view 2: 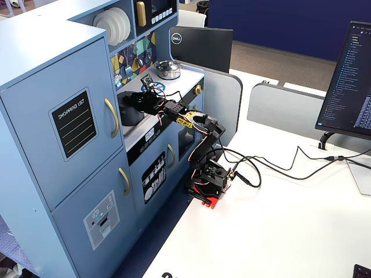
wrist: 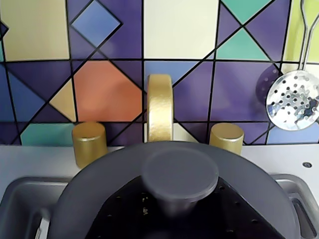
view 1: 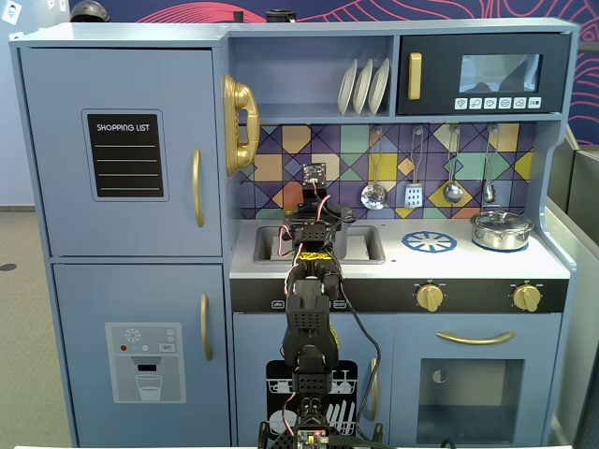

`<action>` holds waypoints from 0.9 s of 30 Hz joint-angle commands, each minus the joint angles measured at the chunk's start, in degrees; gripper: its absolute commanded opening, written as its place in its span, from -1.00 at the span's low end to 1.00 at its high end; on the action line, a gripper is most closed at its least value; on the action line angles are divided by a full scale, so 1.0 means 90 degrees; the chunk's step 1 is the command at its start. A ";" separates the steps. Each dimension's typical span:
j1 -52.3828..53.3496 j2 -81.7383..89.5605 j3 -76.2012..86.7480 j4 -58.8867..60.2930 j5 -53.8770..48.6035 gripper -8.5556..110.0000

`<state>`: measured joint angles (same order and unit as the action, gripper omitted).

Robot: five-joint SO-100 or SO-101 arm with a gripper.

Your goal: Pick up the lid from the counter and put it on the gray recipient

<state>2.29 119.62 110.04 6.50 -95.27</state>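
Observation:
The dark-gray lid (wrist: 99,174) fills the bottom of the wrist view, its round knob (wrist: 179,169) in the middle. My gripper (wrist: 174,216) is shut on the knob's stem, with a black jaw on each side. In a fixed view the lid (view 2: 134,99) sits level right over the gray pot (view 2: 131,117), which stands in the sink recess. I cannot tell whether lid and pot touch. From the front, my arm hides most of the pot; only the lid's edge (view 1: 343,217) shows.
The gold faucet (wrist: 159,107) and two gold taps stand just behind the lid. The sink (wrist: 22,199) lies below. A shiny silver pot (view 1: 501,229) and the blue burner ring (view 1: 430,242) are on the counter (view 1: 468,267) to the right. Utensils hang on the tiled wall.

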 commanded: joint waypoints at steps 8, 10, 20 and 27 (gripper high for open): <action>0.0107 0.1709 -0.0049 0.1953 -0.0020 -0.48; 0.0049 0.2354 -0.0137 0.2939 0.0029 -0.48; -0.0205 0.4902 0.0215 0.7998 0.0244 -0.79; -0.0029 0.5254 0.2607 0.7773 0.0820 -0.86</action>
<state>0.44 166.03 125.95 79.28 -90.44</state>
